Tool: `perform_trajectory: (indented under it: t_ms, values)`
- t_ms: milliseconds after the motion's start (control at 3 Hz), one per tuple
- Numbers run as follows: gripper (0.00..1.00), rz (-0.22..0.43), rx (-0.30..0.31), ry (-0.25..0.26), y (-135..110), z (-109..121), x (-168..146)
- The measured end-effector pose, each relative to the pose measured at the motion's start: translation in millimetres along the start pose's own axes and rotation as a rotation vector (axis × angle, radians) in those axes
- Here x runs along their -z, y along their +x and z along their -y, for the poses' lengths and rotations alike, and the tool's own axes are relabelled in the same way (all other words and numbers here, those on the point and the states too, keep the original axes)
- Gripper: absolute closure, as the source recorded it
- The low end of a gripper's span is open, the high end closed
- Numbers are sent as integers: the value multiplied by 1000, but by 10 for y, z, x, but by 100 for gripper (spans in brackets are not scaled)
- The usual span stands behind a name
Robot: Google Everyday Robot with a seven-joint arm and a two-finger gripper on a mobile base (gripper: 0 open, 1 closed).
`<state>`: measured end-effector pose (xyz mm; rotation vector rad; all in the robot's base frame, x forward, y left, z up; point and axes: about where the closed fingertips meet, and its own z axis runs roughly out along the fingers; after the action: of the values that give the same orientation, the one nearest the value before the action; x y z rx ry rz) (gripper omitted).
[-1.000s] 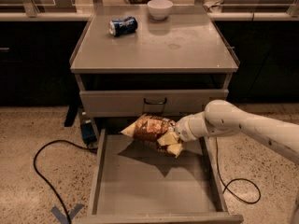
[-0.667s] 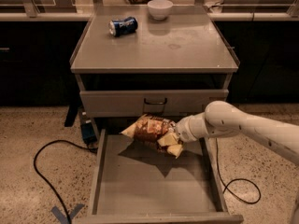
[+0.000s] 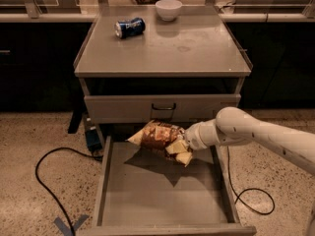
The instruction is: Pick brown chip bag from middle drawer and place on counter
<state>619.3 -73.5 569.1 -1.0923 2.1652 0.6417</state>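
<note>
The brown chip bag [image 3: 158, 137] hangs above the back of the open middle drawer [image 3: 162, 195], just below the closed grey drawer front. My gripper [image 3: 178, 150] comes in from the right on a white arm and is shut on the bag's right end. The bag is lifted off the drawer floor and casts a shadow on it. The counter [image 3: 167, 48] is the flat grey cabinet top above.
A dented blue soda can [image 3: 129, 27] lies on the counter's back left and a white bowl [image 3: 168, 9] stands at its back. A black cable [image 3: 54, 181] loops on the speckled floor at left; another cable [image 3: 256, 200] lies at right.
</note>
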Motion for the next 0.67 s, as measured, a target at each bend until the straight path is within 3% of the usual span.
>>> perform_trajectory:
  t_ms: [333, 667]
  values:
    - [100, -12, -2, -5, 55, -28, -76]
    - [100, -79, -42, -47, 430, -207, -76]
